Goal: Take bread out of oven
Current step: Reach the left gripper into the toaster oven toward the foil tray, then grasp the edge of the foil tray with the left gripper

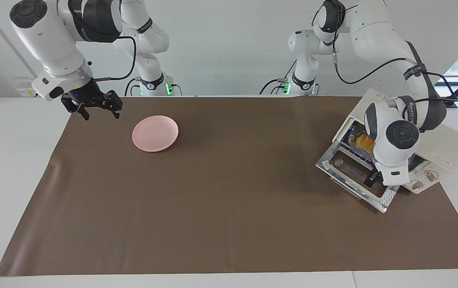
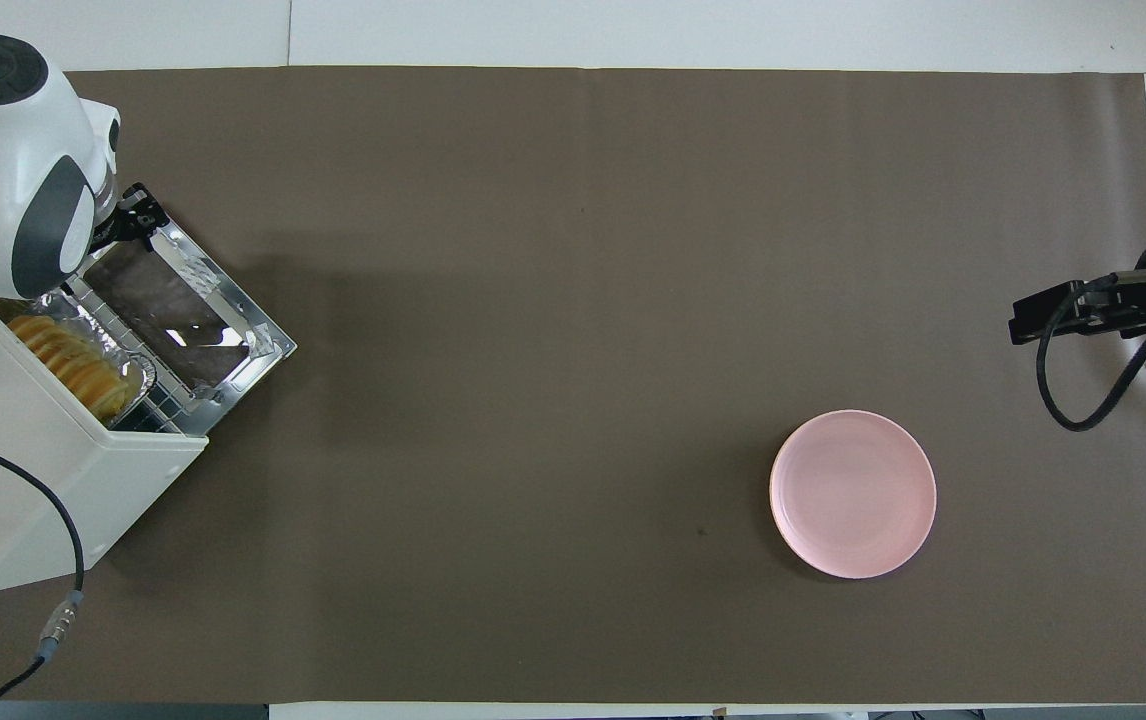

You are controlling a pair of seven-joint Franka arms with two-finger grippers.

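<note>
1. Brown mat [image 1: 229, 192] covers most of the table [image 1: 13, 160].
2. Oven [image 1: 441, 148] sits at the left arm's end of the mat, door [image 1: 353, 176] dropped flat open.
3. Plate [image 1: 155, 133], pink, bare, lies on the mat toward the right arm's end, well apart from the oven.
4. Foil tray [image 2: 123, 375] sits on the rack inside the oven.
5. Bread [image 2: 68, 362] is in the foil tray, inside the oven, untouched.
6. Left gripper [image 1: 372, 179] hangs low over the open door, in front of the oven mouth. Holds nothing; fingers mostly hidden by the wrist, spread reads as wide.
7. Right gripper [image 1: 98, 109] waits in the air over the mat's edge beside the plate. Fingers wide apart, holding nothing.
</note>
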